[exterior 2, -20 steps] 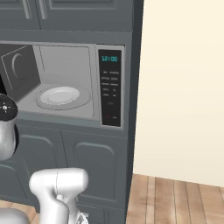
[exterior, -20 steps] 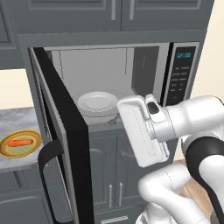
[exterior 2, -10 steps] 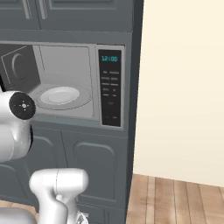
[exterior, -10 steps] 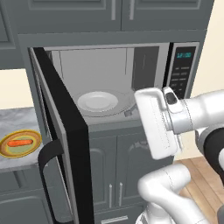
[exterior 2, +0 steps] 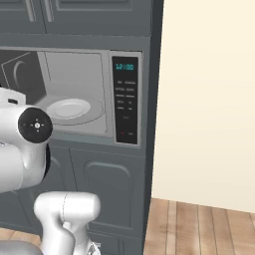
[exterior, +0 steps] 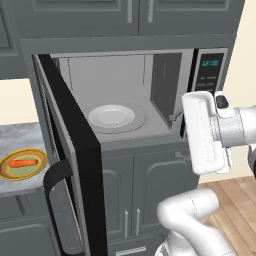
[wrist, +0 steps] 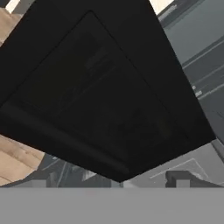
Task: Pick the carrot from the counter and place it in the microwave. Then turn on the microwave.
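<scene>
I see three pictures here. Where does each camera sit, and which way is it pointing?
Left base view: behind the arm on its left, facing the open microwave, the carrot on its plate on the counter; the white arm fills the right.
Right base view: behind on the right, facing the keypad; arm at left.
Hand view: on the hand, facing the black microwave door.
Both base views share the white dish inside.

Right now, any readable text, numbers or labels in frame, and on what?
"12:00": cyan digits on the display atop the stainless-steel microwave's black keypad panel.
Keypad button labels: pale rows, too small to read.
Two red marks near the panel's bottom: unreadable.
Nothing else carries text.
</scene>
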